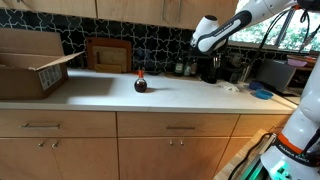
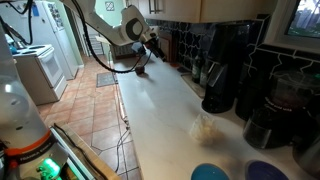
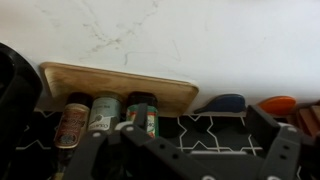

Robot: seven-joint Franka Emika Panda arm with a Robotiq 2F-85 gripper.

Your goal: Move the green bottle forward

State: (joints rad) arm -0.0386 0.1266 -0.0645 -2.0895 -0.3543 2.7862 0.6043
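Observation:
The wrist view looks along the white counter to the tiled backsplash and seems upside down. Several small bottles stand in a row on a wooden board by the wall. The one nearest my fingers has a green label; I take it for the green bottle. My gripper is open and empty, short of the row, its dark fingers at the lower left and right. In both exterior views the gripper hangs by the backsplash. A squat dark bottle with a red cap stands alone on the counter.
An open cardboard box sits at one end of the counter. Wooden cutting boards lean on the wall. Dark coffee machines and blue bowls crowd the far end. A blue object and an orange one lie near the wall.

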